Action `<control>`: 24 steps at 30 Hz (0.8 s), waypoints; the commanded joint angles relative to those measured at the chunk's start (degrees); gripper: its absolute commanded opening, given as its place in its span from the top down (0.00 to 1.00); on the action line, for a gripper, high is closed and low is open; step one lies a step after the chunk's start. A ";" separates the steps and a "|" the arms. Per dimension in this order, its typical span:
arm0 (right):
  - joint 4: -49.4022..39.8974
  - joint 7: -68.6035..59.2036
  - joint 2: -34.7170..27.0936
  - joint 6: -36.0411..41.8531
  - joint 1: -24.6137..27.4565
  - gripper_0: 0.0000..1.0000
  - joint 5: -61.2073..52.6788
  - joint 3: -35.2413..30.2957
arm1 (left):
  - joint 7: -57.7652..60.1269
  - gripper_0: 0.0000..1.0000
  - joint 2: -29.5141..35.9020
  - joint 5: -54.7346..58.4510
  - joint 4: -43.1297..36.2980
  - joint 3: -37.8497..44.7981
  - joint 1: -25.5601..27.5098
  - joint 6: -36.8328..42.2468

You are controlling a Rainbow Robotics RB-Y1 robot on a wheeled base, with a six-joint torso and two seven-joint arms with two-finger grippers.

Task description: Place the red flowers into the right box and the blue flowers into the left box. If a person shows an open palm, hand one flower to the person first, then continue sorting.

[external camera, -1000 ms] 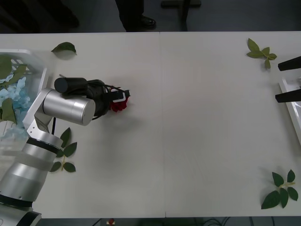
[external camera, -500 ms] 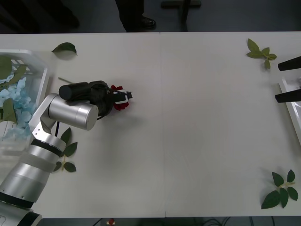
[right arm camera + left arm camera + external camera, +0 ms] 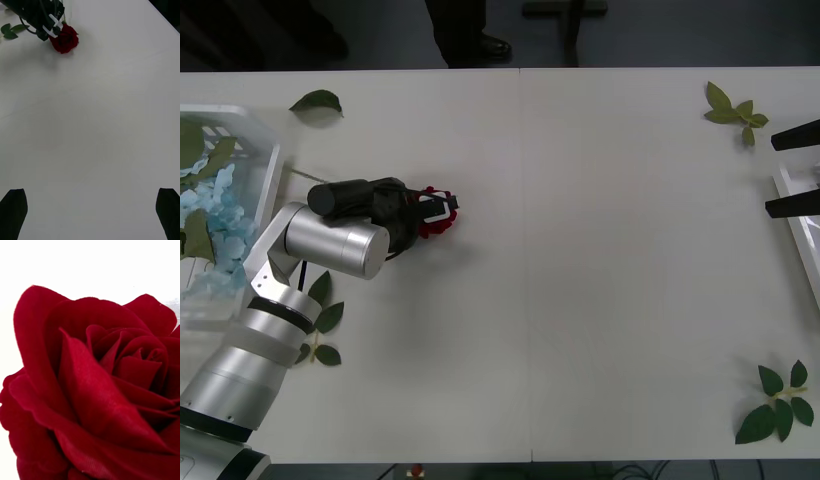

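From the front, the left claw (image 3: 442,208) sits on the red rose (image 3: 436,224) on the desk (image 3: 600,280); its grip I cannot tell. The right wrist view shows the right claw (image 3: 90,210) spread, far away. Left wrist: bloom (image 3: 93,390) crowds close, so it may crush.

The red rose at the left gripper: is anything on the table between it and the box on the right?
Nothing visible does. From the red rose to the right box the table is bare; the leaf sprigs lie off that line.
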 commanded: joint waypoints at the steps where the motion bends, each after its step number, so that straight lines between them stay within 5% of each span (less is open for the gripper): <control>1: -0.91 1.33 -1.47 0.38 -0.27 0.00 -0.30 -0.12 | 6.04 1.00 0.22 0.71 0.68 -0.95 -0.42 0.14; 14: -0.91 1.33 -1.47 0.38 -0.27 0.00 -0.30 -0.12 | 20.72 1.00 3.56 8.88 -21.73 3.18 -0.42 20.00; 24: -0.91 1.33 -1.47 0.38 -0.27 0.00 -0.30 -0.12 | 25.29 1.00 4.88 30.15 -35.26 12.94 -0.42 21.50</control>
